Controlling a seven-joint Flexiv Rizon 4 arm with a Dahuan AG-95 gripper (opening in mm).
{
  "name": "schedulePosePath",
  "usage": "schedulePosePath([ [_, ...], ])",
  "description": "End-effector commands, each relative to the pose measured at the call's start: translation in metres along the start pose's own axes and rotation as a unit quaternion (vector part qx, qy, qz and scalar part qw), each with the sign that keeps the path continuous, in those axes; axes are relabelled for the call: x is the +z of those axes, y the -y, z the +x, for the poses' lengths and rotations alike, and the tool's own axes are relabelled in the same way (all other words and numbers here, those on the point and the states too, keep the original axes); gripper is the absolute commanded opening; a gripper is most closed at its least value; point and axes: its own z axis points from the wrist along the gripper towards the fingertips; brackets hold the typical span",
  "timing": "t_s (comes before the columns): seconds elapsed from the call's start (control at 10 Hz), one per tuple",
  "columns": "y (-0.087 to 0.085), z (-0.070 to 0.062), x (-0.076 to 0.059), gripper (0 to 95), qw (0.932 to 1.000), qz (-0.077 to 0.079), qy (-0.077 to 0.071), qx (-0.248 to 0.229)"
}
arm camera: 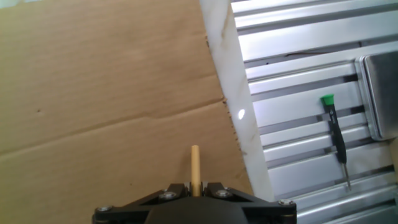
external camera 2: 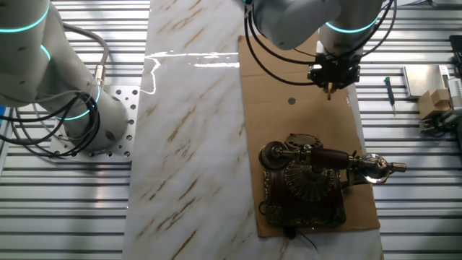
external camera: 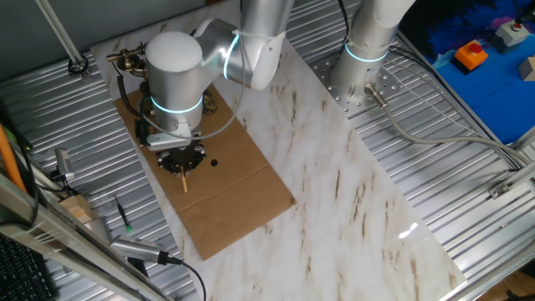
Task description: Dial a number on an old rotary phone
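The old rotary phone [external camera 2: 307,180] is dark brown with brass trim and stands on the brown cardboard sheet [external camera 2: 303,79]; its handset rests across the top. In one fixed view the arm hides most of it, with only brass parts [external camera: 125,58] showing. My gripper [external camera 2: 330,81] is shut on a thin tan wooden stick [arm camera: 195,168] that points down at the cardboard. It is well away from the phone, near the cardboard's middle. It also shows in one fixed view [external camera: 180,164], with the stick [external camera: 183,179] pointing down.
The cardboard lies on a marble board [external camera 2: 188,130]. A green-handled screwdriver [arm camera: 334,137] lies on the ribbed metal table beside the board. A small dark hole [external camera 2: 291,101] marks the cardboard. A second arm's base [external camera 2: 94,123] stands off the board.
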Motion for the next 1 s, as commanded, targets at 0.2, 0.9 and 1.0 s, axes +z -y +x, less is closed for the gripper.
schedulePosePath([
  [0.2, 0.0021, -0.0018, 0.0008, 0.0, 1.0000, 0.000, -0.001, -0.002],
  [0.9, 0.0028, -0.0005, 0.0059, 0.0, 0.9995, 0.001, -0.001, -0.032],
  [1.0, 0.0028, -0.0005, 0.0059, 0.0, 0.9995, 0.001, 0.000, -0.032],
])
